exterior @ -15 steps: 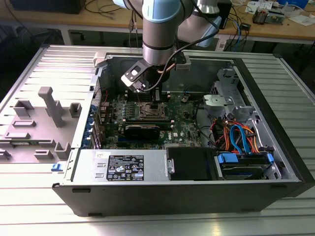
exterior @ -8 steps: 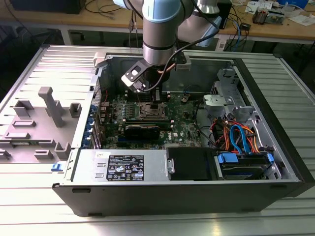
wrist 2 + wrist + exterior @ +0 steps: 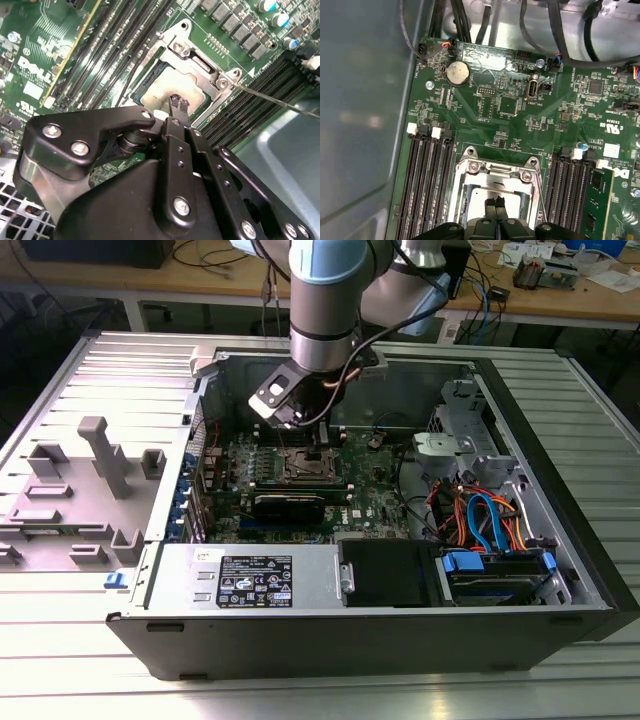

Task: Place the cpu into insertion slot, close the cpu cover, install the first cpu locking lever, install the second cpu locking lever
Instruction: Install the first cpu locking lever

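Pressure is the hazard: the gripper (image 3: 178,104), closed on nothing, hangs just over the cpu (image 3: 167,82) in the insertion slot (image 3: 303,468). A skewed push could scrape it or skid off the cpu cover (image 3: 200,60).

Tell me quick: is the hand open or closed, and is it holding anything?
Hand: closed, fingertips together, nothing seen between them. It is right at the cpu; I cannot tell whether it touches.
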`<state>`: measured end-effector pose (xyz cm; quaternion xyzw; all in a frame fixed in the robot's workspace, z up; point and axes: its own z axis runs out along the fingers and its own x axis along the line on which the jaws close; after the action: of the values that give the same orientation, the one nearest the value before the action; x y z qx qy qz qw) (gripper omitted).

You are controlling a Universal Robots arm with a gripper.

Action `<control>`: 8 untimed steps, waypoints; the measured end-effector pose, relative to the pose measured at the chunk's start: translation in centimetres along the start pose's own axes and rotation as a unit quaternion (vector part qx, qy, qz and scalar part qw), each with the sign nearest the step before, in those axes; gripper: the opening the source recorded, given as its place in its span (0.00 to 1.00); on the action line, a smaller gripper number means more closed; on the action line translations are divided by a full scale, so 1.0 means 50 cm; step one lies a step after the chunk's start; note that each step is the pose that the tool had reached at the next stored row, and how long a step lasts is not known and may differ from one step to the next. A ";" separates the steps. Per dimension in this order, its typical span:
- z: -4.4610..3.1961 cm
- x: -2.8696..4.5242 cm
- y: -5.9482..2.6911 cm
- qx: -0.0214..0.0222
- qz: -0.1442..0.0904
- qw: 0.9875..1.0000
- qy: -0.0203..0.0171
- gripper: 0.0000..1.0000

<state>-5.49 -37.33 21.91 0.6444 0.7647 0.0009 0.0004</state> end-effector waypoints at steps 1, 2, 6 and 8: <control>-0.011 0.000 0.000 0.000 -0.001 1.000 0.000 0.11; -0.022 0.000 0.000 0.000 -0.001 1.000 0.000 0.11; -0.046 0.000 0.000 0.000 -0.007 1.000 0.000 0.11; -0.047 0.000 0.000 0.000 -0.013 1.000 0.000 0.11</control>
<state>-5.49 -37.33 24.25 0.6344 0.7730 0.0009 0.0006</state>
